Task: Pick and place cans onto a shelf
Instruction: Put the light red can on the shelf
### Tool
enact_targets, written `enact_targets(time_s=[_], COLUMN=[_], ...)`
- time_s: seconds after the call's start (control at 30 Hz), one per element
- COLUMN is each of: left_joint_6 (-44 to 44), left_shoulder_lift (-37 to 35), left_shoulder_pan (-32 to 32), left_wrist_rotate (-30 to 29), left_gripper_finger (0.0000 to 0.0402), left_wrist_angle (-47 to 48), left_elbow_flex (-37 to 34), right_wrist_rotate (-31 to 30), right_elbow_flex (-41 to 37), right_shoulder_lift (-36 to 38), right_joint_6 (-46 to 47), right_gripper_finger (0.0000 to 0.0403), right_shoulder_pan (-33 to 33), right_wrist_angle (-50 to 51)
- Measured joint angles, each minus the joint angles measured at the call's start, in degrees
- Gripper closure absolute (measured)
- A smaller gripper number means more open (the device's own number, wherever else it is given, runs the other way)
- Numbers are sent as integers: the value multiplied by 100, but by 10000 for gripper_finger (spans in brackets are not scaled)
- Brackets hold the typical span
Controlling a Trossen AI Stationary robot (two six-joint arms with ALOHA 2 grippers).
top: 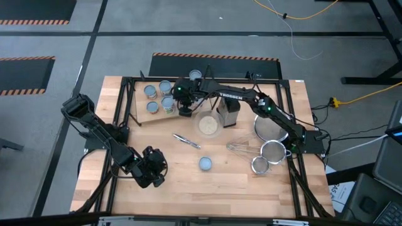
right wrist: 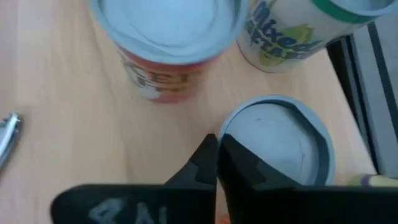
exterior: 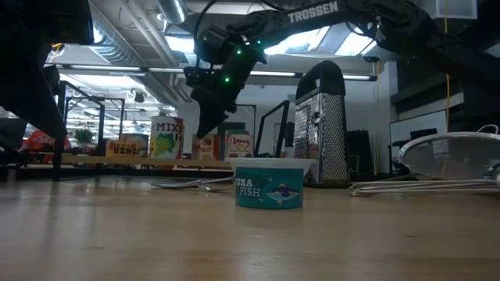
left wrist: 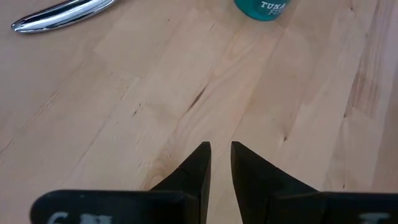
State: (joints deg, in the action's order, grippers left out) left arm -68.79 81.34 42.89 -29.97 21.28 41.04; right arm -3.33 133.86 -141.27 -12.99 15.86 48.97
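High view: right gripper (top: 184,108) reaches over the shelf (top: 139,115) at table's far left, fingers closed together, holding nothing, just above a can top (right wrist: 277,140) beside an orange-labelled can (right wrist: 163,46). Five cans (top: 159,97) stand on shelf. Teal tuna can (top: 205,164) sits alone mid-table. Left gripper (top: 154,172) waits near front edge, fingers slightly apart, empty.

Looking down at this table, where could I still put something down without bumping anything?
The front strip of the tabletop is bare, between the left gripper and the strainers, just nearer than the tuna can. The back is crowded: cans on the shelf, right gripper, bowl, grater.
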Motion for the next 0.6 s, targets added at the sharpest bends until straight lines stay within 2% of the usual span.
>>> enact_targets(time_s=[0.27, 0.6], left_joint_6=[2, 2], left_shoulder_lift=[0, 0], left_shoulder_pan=[0, 0], left_wrist_rotate=[-92, -92], left_gripper_finger=[347, 347], left_wrist_angle=[2, 4], left_elbow_flex=[0, 0], right_wrist_rotate=[142, 1188], right_elbow_flex=[0, 0], right_shoulder_lift=[0, -2], right_joint_6=[-1024, -1771], right_gripper_finger=[397, 396], right_shoulder_pan=[257, 680], right_wrist_angle=[-88, -236])
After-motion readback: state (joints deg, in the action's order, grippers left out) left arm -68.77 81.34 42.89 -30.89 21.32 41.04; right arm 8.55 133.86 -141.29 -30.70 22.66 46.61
